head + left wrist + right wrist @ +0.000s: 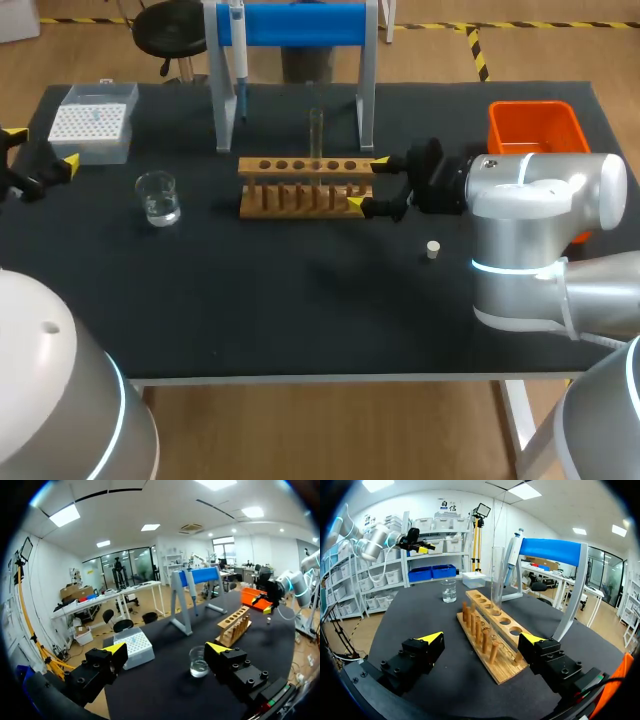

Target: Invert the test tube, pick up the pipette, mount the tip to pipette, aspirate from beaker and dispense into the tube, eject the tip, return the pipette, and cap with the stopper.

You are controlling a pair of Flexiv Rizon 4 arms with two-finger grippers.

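Right wrist view: the tube (497,577) stands upright in a hole of the rack (507,667), ahead of the right claw (482,638), whose fingers are spread wide and empty. The tube is thin clear glass, so it is probably light, slick and breakable. A gentle pinch on its bare upper wall looks best. The rack is pegged wood. The beaker (448,590) is also glass. The stopper (433,250) lies small and pale on the dark tabletop (300,300). The left claw (41,146) gapes empty near the tip box (93,122).
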